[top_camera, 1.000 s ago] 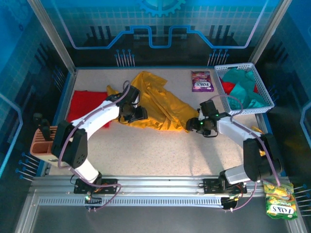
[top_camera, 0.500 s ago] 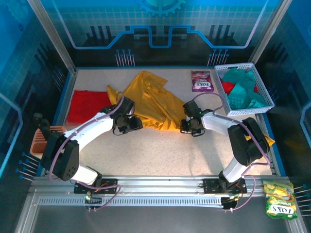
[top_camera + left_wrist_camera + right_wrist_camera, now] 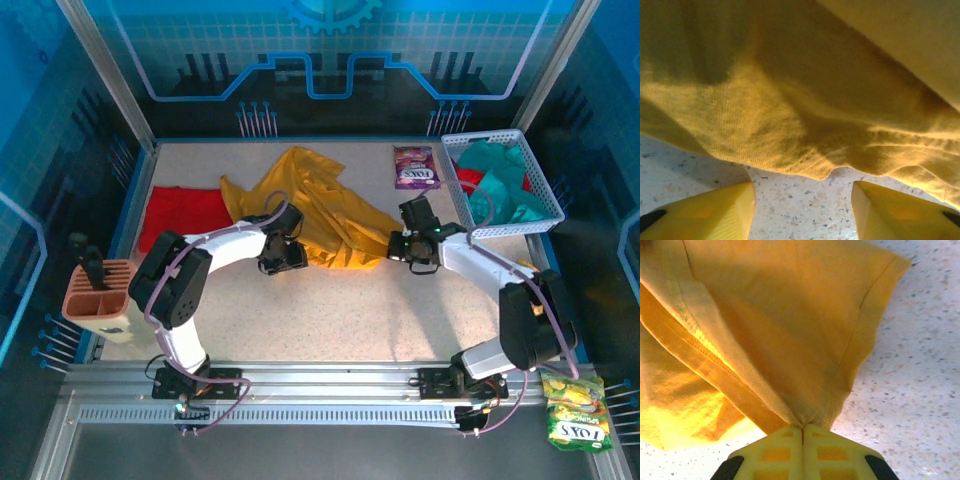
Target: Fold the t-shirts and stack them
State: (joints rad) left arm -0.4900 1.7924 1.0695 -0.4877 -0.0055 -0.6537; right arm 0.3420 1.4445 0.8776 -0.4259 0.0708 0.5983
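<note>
Both arms have white shells on their long links and black housings at the joints: the left arm (image 3: pixel 215 245) at centre left of the overhead view, the right arm (image 3: pixel 480 265) at centre right. A thin mauve cable (image 3: pixel 573 345) loops loosely along each. The left gripper (image 3: pixel 802 200) has blunt yellow fingers (image 3: pixel 715 210) with black patches at the outer corners. The right gripper (image 3: pixel 802 432) is the same yellow, with shallow rectangular recesses.

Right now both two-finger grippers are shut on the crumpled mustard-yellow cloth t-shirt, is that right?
Not quite: only the right gripper is shut on the mustard-yellow t-shirt. The left wrist view shows the left gripper open, fingers apart just short of its hem.
</note>
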